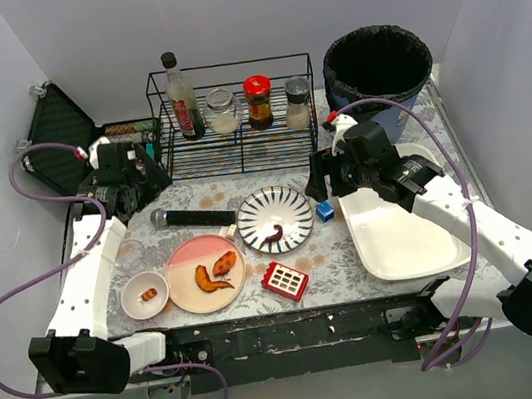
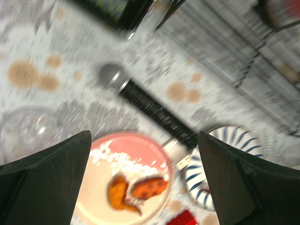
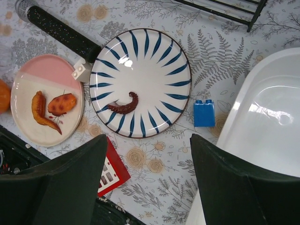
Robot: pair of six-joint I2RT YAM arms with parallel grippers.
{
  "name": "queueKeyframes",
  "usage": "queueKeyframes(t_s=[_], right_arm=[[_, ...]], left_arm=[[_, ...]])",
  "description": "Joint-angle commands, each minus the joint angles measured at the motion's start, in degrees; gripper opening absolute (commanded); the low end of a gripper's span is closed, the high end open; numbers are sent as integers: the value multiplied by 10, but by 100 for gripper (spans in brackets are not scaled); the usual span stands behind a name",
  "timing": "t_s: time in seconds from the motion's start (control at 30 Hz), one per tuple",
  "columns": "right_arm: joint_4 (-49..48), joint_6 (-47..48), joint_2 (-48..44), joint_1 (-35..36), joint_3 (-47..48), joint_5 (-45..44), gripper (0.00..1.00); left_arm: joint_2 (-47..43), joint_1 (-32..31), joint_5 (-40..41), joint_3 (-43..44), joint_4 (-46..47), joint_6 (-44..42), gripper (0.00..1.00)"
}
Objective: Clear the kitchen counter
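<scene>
While left claw (image 2: 144,140) gapes, kitchen counter (image 2: 79,42) beneath it, untouched.

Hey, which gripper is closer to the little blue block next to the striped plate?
Right. The right gripper hangs nearly above the blue block, just behind it. The left gripper is far off to its left, by the wire rack's left corner.

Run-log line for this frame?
left gripper open, empty | right gripper open, empty, near striped plate | kitchen counter holds microphone, blue block, pink plate
</scene>
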State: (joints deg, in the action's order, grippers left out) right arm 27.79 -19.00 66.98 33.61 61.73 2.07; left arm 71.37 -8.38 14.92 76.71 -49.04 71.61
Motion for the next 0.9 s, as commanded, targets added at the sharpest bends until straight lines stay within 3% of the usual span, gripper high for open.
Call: queueKeyframes(t_s=[0.0, 0.2, 0.43, 0.87], right_arm=[[-44, -12, 8, 10, 8, 15, 80], [-57, -16, 14, 14, -2, 25, 80], [-62, -16, 11, 14, -14, 27, 80], [-57, -7, 5, 15, -21, 20, 80]], left_arm=[[-65, -3, 56, -58, -91, 62, 98], [-64, -3, 50, -115, -127, 82, 98], [-66, -3, 57, -201, -75, 95, 98], [14, 3, 107, -170, -10, 56, 94]])
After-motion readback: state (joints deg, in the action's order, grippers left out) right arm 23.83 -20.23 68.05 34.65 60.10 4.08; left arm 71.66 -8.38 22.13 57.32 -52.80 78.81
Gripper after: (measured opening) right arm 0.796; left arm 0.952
